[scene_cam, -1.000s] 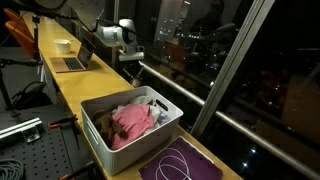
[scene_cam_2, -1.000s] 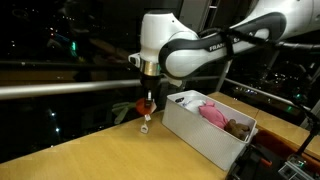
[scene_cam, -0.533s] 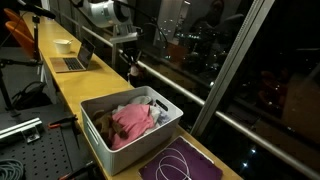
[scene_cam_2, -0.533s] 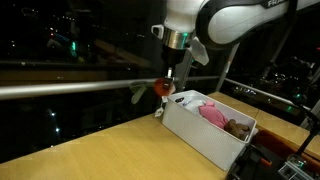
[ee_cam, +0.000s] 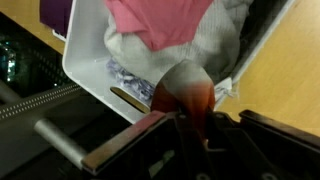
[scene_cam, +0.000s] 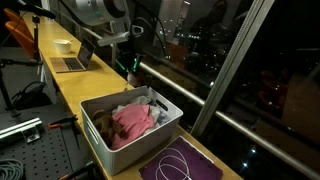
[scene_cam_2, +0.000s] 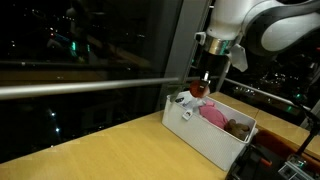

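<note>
Far left on the table (scene_cam: 66, 88): a small white bowl (scene_cam: 63, 45), with an open laptop (scene_cam: 72, 62) just beside it.

Next along, the arm (scene_cam: 100, 12) drops in from above. The claw (scene_cam: 130, 66) hangs over the window edge of the table, near the far corner of the bin (scene_cam: 100, 150).

The claw is clenched on a red-and-white stuffed toy. In an exterior view the toy dangles right at the bin's corner, about rim height, with a pale bit showing on its lower side. Can't tell if it touches the rim.

The wrist view agrees. The red-and-white toy is held between the fingers (ee_cam: 150, 125), with the corner of the bin's white wall showing past it.

Inside the bin, left to right in an exterior view:
- a pink cloth (scene_cam_2: 212, 113) lying on top of a grey-white cloth (ee_cam: 130, 45)
- a brown thing (scene_cam_2: 237, 127) at the right end, too small to tell what it is

The wrist view also shows a handle slot cut through the bin's wall.

Right of the bin, a purple mat (scene_cam: 190, 168) lies flat on the table with a white cable (scene_cam: 176, 157) looped on it.

Behind everything is dark window glass, with a metal rail (scene_cam_2: 80, 88) running across it.
</note>
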Motion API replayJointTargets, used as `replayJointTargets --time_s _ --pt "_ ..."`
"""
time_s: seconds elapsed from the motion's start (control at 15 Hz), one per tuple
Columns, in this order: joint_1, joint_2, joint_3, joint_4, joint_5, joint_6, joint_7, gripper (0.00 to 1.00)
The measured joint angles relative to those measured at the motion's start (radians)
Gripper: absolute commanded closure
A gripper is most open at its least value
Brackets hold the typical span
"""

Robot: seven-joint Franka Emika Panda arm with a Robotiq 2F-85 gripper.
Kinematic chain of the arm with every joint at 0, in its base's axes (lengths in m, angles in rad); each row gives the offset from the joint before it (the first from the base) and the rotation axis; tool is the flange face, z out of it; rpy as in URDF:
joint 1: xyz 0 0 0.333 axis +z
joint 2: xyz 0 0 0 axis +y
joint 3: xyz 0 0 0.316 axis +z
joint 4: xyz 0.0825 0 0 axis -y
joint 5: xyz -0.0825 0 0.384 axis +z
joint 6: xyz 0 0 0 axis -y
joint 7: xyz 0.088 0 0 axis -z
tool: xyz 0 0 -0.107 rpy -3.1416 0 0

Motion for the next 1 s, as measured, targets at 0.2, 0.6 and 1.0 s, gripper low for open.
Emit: replayJointTargets --time_s 0.2,0.6,1.0 --pt "-0.083 -0.117 -0.019 -0.180 -0.006 0.085 0.019 0.96" --pt "-0.217 -0.233 -0.059 -0.399 -0.020 0.234 0.012 0.78" --pt "-0.220 -0.229 -0.057 -0.404 -0.019 0.235 0.013 0.59"
